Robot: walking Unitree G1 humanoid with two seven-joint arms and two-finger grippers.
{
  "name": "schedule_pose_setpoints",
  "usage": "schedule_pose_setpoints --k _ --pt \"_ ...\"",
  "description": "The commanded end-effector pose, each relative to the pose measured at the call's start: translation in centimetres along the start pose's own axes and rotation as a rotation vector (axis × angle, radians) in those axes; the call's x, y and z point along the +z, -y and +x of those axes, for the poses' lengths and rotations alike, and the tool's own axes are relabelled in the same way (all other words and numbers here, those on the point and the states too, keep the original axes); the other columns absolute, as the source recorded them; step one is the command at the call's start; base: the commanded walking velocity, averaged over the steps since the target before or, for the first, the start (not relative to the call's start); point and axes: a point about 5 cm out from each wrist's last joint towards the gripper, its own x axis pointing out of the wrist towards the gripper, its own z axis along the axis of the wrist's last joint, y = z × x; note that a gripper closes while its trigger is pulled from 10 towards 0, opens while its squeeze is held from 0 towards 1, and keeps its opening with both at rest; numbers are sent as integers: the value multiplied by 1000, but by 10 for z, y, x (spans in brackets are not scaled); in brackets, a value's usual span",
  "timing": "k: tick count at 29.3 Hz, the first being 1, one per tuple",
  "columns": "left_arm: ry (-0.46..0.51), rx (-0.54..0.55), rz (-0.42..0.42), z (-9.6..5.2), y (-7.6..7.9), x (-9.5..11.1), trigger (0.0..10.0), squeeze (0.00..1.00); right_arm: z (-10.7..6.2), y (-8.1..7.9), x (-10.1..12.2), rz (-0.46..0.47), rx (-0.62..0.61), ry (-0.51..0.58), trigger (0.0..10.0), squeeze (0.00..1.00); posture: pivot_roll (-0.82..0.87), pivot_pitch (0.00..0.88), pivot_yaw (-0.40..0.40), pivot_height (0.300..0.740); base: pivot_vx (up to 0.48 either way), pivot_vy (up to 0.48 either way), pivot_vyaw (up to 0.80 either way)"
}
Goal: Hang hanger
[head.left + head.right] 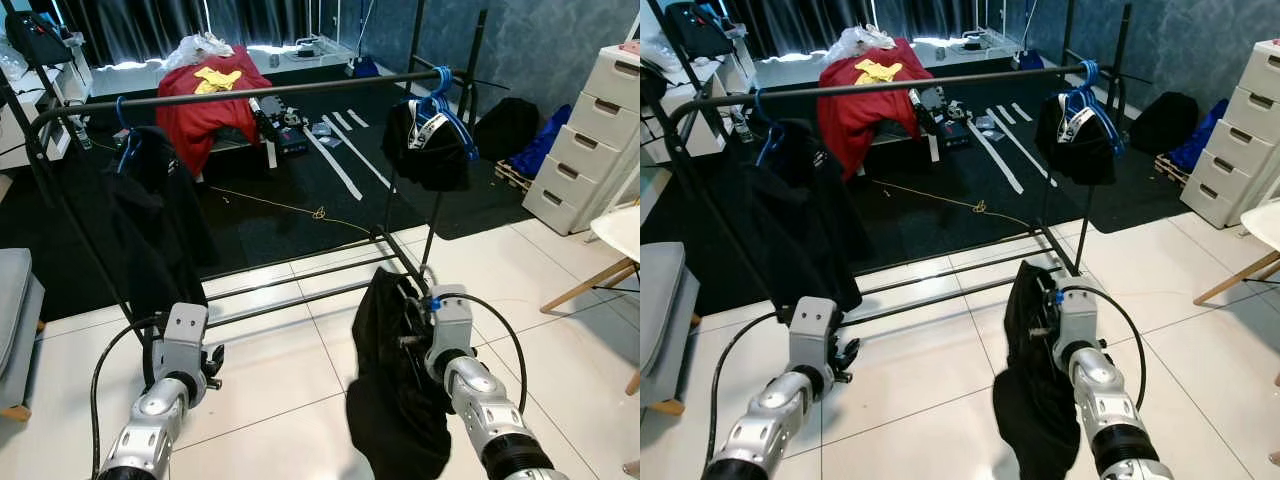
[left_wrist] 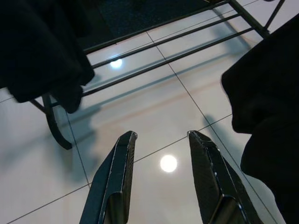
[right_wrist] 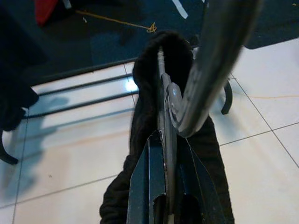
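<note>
A black clothes rail [image 1: 250,92] crosses the scene at head height in front of me. Low over the white tiles, my right gripper [image 3: 163,136] is shut on the metal neck of a hanger [image 3: 164,88]; its grey hook [image 3: 210,60] curves up past the fingers. From that hanger a black garment [image 1: 395,390] droops in front of the right arm. My left gripper [image 2: 161,136] is open above bare tile, with nothing between its fingers. A black garment on a blue hanger [image 1: 124,128] hangs at the rail's left end, and blue hangers [image 1: 445,105] with dark clothes hang at its right end.
The rack's lower bars [image 1: 300,280] run across the floor just ahead. A white drawer unit [image 1: 590,140] stands at the right, wooden furniture legs [image 1: 600,280] near it, and a grey seat [image 1: 15,300] at the left. Beyond the rack lie a dark carpet and a red garment [image 1: 210,105].
</note>
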Motion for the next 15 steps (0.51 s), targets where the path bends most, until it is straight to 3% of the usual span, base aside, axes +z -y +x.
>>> schedule_pose_setpoints --k 1,3,4,15 --pt "-3 -15 16 -2 2 -2 10000 0 2 -1 8 22 -9 44 10000 0 19 42 14 740 0 0 0" --pt "2 -55 38 -3 6 -3 10000 0 3 0 10 34 -15 54 10000 0 15 41 12 740 0 0 0" --pt "30 -153 59 -5 19 -2 10000 0 5 -3 13 17 8 65 10000 0 7 41 4 740 0 0 0" --pt "73 -181 89 -5 27 4 10000 0 5 -5 15 48 17 91 10000 0 6 43 3 740 0 0 0"
